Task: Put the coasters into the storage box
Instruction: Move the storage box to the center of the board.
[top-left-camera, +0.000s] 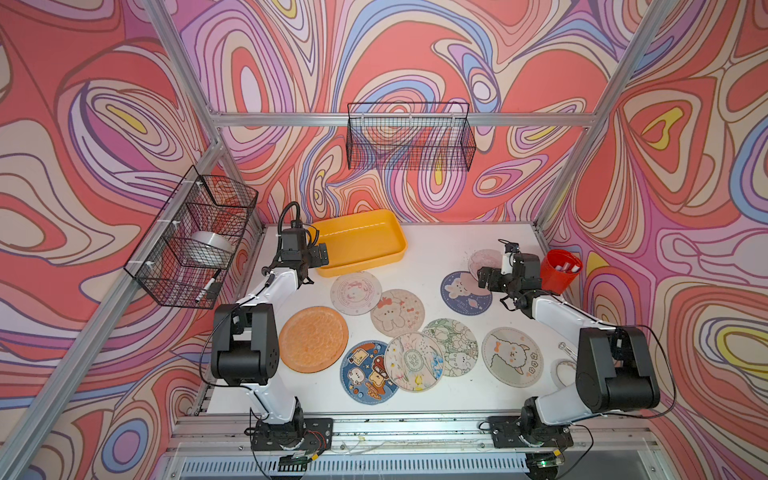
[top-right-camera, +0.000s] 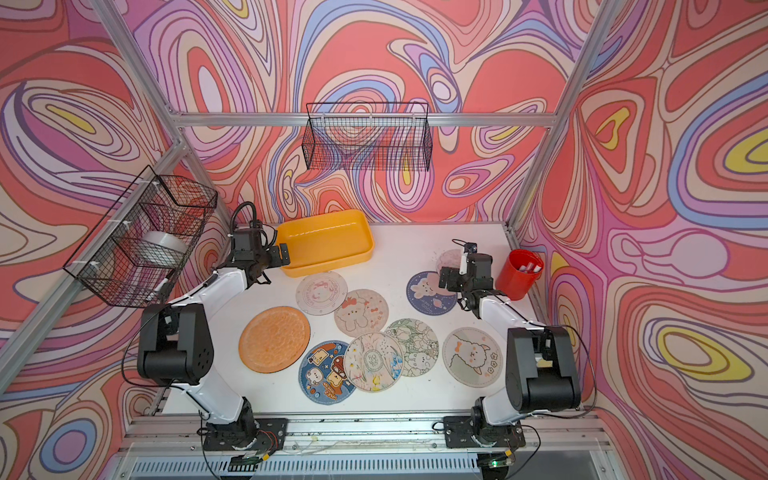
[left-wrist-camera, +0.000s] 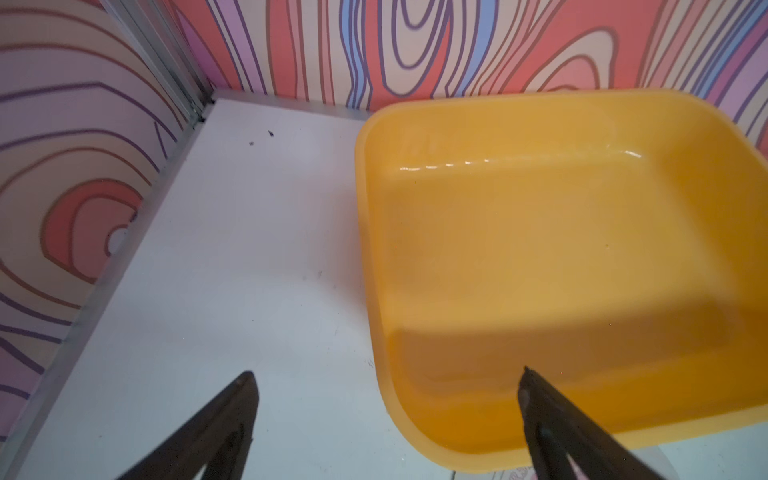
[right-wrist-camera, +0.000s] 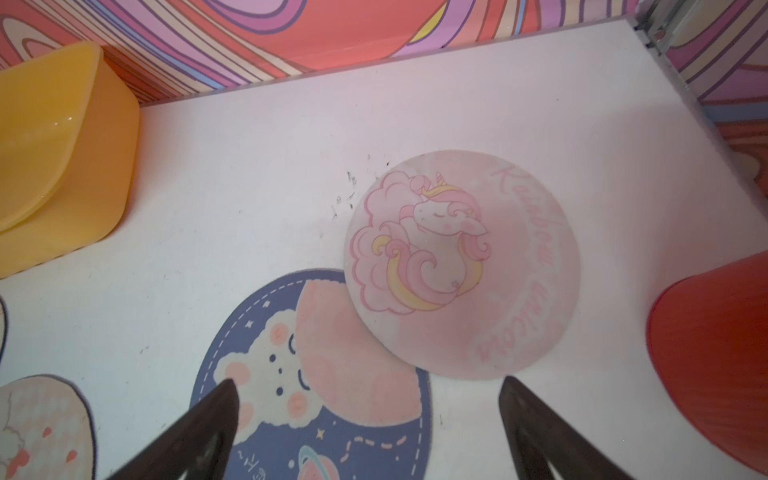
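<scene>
On the desk (top-left-camera: 436, 249), nearest row first:
- A blue toast-cartoon coaster (top-left-camera: 368, 374), partly covered by a floral coaster (top-left-camera: 413, 361), which also laps a green flower coaster (top-left-camera: 455, 345). The raised edges likely give a finger something to get under.
- An orange textured coaster (top-left-camera: 313, 339), alone toward the left arm, and a sheep coaster (top-left-camera: 513, 357), alone toward the right arm. Flat singles look harder to lift.
- Middle row: a puppy coaster (top-left-camera: 397, 311) and a pale pink-ringed coaster (top-left-camera: 355, 292), their edges overlapping.
- A dark blue bear coaster (top-left-camera: 463, 293), with a pink unicorn coaster (right-wrist-camera: 461, 266) at its far edge. A plain pink patch between them may be print or another disc; cannot tell.
- The right tool (right-wrist-camera: 368, 382): fingers spread wide, nothing held, hanging above the bear and unicorn pair, probably lined up for a first pick.
- The left tool (left-wrist-camera: 386, 372): spread wide, nothing held, straddling the near left corner of the storage box (top-left-camera: 357, 239), one finger over its floor and one over bare desk. It is possibly there to steady or shift it.
- The storage box: yellow, left of centre, near the back wall, empty. All the coasters lie outside it, so the task looks not yet begun.
- A red cup (top-left-camera: 559, 270), far right, just beside the right tool. It is a collision risk when that arm swings.
- A black wire basket (top-left-camera: 409, 137) on the back wall and a second wire basket (top-left-camera: 191, 237) on the left wall. Both hang off the desk and play no part here.
</scene>
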